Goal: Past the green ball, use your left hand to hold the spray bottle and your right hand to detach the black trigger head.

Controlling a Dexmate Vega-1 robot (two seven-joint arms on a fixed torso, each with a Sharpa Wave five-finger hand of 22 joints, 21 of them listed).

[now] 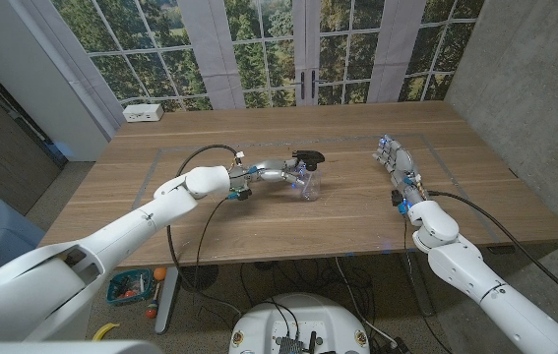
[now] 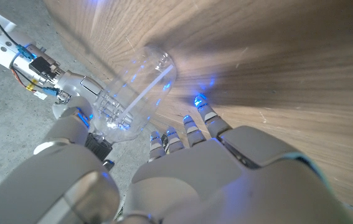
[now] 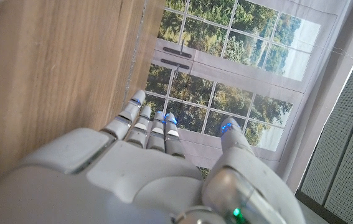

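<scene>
Clear spray bottle (glare-blurred) by open left hand.

This looks like a robot test room in an office or lab building, not a home. A large wooden table stands on a grey concrete floor, with lines of tape marked on its top. Beyond the right hand there are tall windows with white frames, showing green trees, and a rough concrete wall. Cables hang under the table, and a small white device sits at the far corner.
</scene>
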